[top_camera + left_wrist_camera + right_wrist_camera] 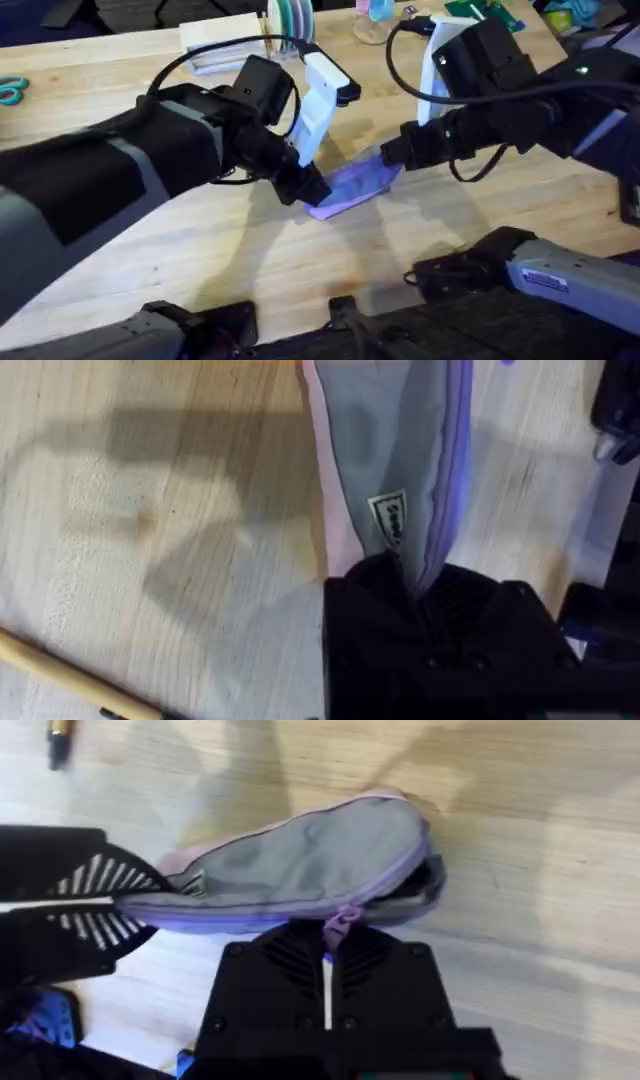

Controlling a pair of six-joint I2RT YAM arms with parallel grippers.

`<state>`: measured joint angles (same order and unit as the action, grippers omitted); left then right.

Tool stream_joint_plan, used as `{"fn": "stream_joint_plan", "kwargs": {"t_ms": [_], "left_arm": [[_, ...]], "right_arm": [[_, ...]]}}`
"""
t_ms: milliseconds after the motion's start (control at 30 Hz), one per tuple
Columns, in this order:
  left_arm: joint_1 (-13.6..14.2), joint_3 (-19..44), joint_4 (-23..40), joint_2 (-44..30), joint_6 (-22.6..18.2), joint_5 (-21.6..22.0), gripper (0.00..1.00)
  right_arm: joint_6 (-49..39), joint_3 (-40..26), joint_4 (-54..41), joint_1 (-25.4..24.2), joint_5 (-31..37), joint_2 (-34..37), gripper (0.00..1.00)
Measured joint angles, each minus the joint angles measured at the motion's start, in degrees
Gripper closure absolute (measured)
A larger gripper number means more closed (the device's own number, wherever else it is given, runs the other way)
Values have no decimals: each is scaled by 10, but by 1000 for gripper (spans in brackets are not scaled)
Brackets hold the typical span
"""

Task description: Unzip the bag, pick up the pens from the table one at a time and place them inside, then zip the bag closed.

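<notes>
The bag (pixel 352 186) lies near the middle of the worktop (pixel 250 250), and from overhead we see both arms meeting over it. The left claw (pixel 308 190) sits at the bag's near-left end, the right claw (pixel 392 158) at its far-right end, each touching the lavender fabric. Beyond the bag, toward the far edge of the worktop, stands a white block (pixel 322 100); a pair of teal scissors (pixel 10 92) lies well apart from the bag, at the far left edge.

In the left wrist view, we see the bag (pixel 385 450) running away from the left claw (pixel 425 595), its grey outer side showing with a small sewn label (pixel 388 522). The black fingers are pressed together on the bag's end, pinching the fabric beside the purple zipper edge. A yellow-tan pen (pixel 70 680) lies on the worktop (pixel 150 480), apart from the bag, off to one side of the claw.

In the right wrist view, we see the bag (pixel 300 860) mostly zipped shut, grey outside, with a small dark opening at one end. The right claw (pixel 330 945) is closed to a thin slit on the small purple pull tab (pixel 342 920) of the zipper. The left claw's ribbed fingers (pixel 90 885) clamp the bag's other end. A dark pen tip (pixel 58 742) shows on the worktop (pixel 520 840), well clear of the bag.
</notes>
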<state>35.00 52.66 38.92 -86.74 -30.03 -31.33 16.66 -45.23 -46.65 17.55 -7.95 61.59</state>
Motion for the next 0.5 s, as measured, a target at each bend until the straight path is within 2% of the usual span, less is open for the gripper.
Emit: {"fn": "stream_joint_plan", "kwargs": {"t_ms": [367, 500], "left_arm": [[-1, 0, 2, 0, 0, 2, 958], [-2, 0, 2, 0, 0, 3, 958]], "right_arm": [[0, 6, 41, 1, -55, -40, 969], [7, 8, 53, 20, -65, -40, 970]]}}
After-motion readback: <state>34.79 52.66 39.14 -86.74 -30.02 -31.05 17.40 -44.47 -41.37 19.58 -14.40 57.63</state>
